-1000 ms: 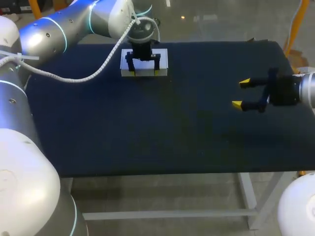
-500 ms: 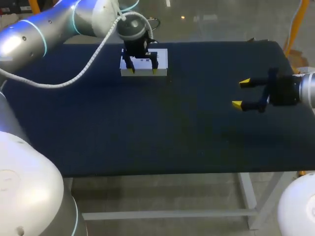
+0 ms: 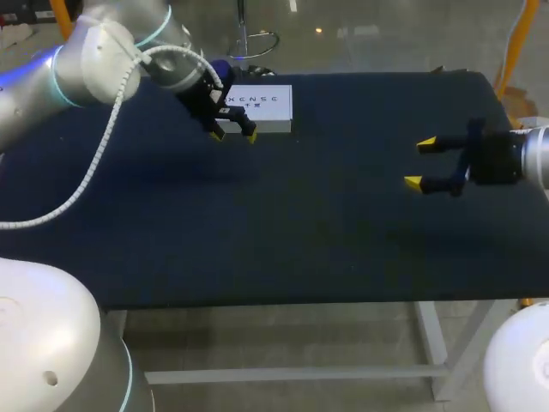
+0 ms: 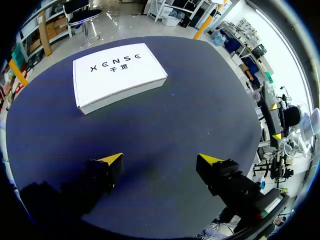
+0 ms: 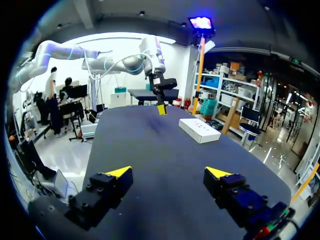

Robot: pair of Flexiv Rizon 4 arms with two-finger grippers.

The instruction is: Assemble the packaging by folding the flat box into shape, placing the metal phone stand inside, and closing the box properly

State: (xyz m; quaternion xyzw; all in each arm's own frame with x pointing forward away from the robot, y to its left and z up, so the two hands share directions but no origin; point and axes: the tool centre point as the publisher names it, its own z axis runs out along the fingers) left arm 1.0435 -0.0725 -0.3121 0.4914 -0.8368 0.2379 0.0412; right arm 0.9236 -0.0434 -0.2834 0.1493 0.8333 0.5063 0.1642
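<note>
- Head view: our left gripper [image 3: 233, 135] hangs spread and empty just beside the white box [image 3: 257, 107], which lies closed near the far edge of the table [image 3: 300, 240]. Our right gripper [image 3: 420, 163] is also spread and empty, well apart.
- Risk, we judge: a low fingertip could nudge the box off that edge.
- The box hides its contents; we see no phone stand.

Item: white box [image 3: 270, 112]. The lid bears one line of dark, widely spaced capital letters, with two smaller characters centred beneath. The print is clearest on the white box [image 4: 117, 75] in the left wrist view. In the right wrist view it shows on the white box [image 5: 199, 130] only as specks.
</note>
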